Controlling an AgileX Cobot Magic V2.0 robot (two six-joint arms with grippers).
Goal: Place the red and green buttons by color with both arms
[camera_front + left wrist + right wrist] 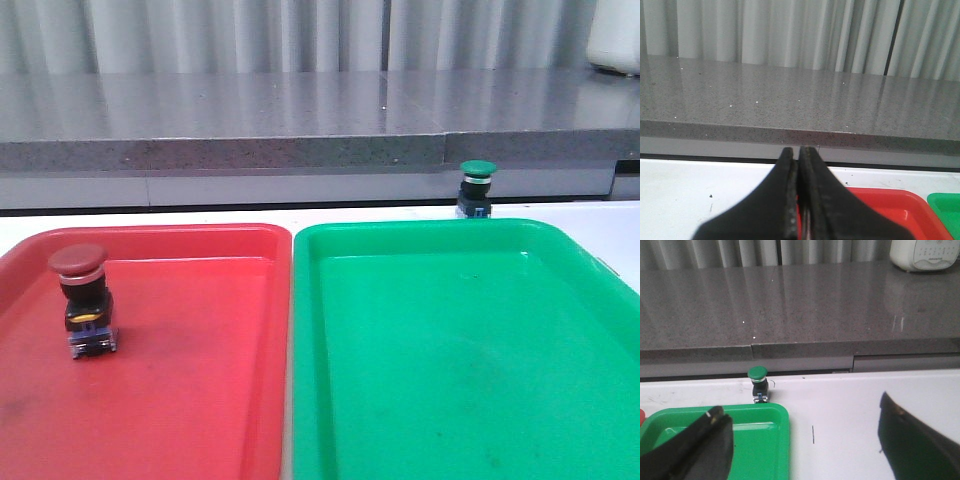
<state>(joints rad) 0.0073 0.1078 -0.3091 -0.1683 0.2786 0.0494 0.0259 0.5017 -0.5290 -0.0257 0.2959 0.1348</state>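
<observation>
With the left gripper (799, 200) closed and empty, advance the wide-open right gripper (805, 440) squarely over the upright green button (477, 188) behind the green tray (305, 300), then grip its body below the cap.

Two small mushroom-head push-button switches are in view: one with a dull red cap, black body and yellow band (82, 298), one with a green cap and blue base (476, 188). Two large plastic trays: one red (190, 380), one green (470, 360). Two black claw-like grippers: left (799, 152), right (802, 412).
</observation>
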